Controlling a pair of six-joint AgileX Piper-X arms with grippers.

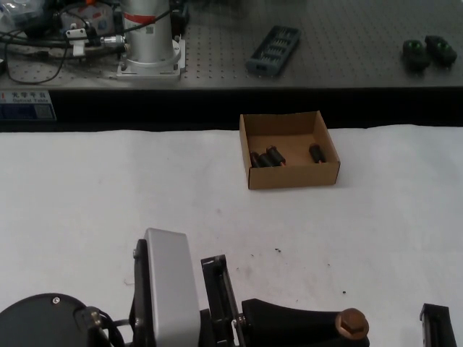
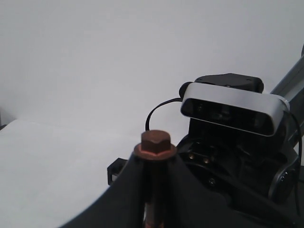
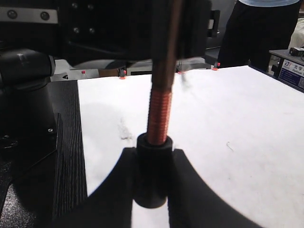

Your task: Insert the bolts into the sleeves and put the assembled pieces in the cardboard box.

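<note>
Jamming is being risked above all: the bolt point(image 3: 159, 111) is being fed thread-first into the mouth of the sleeve point(image 3: 152, 145), and any tilt between the two would likely be catching the threads on the rim instead of letting them slide in. A slip is also being risked. The bolt is being pinched just under its hex head, so a sideways push at the far end could be swinging the shank off line or dropping the piece onto the desk point(image 1: 108, 188).

The left tool point(image 2: 155, 166) is being held narrow, closed on the bolt's shank below the head. The right tool point(image 3: 153, 183) is likewise being held narrow, clamped around the black sleeve, with the bolt's threaded end being met at the sleeve's opening.

Both parts are being held well to the near side of the cardboard box point(image 1: 293, 176), and several dark assembled pieces point(image 1: 268, 157) are being stored inside that box.
</note>
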